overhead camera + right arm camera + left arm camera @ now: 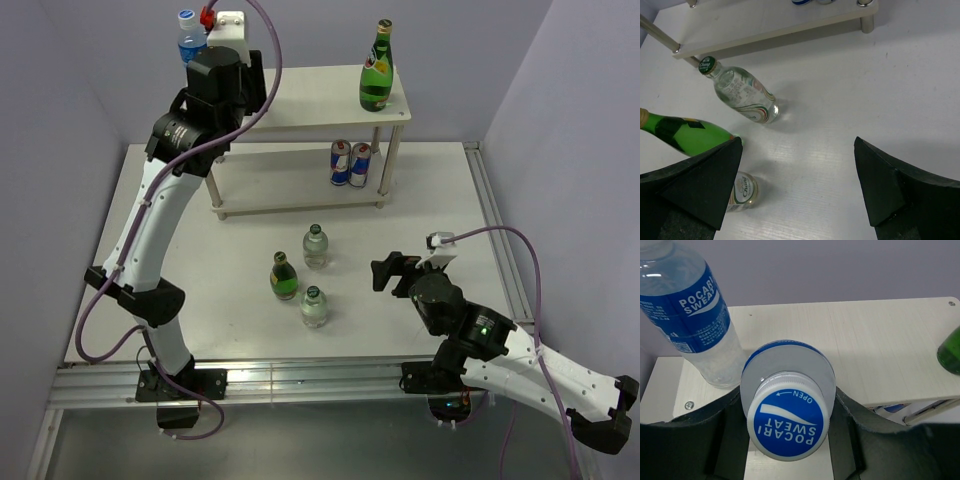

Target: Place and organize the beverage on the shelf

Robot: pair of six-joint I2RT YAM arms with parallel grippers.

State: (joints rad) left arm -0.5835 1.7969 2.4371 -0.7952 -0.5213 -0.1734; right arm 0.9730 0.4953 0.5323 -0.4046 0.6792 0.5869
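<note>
Over the top board of the shelf (880, 350), the left gripper (787, 400) is clamped on a blue-capped bottle (788, 426) beside its twin (690, 315) and should next set it down straight, while the right gripper (797, 150) hangs with jaws apart.

From above, I lose the left claw (788, 405) behind its own wrist housing (225, 80). On its wrist view, the gripped bottle (788, 422) shows only cap and shoulder, its body hidden beneath. The standing Pocari Sweat bottle (687, 315) runs off the top edge and the tall green bottle (950, 352) off the right. A finger (700, 185) of the right claw (797, 142) covers part of the green desk bottle (685, 135) and of a small clear bottle (742, 192). The print on the cans (350, 163) is too small for me to read.
</note>
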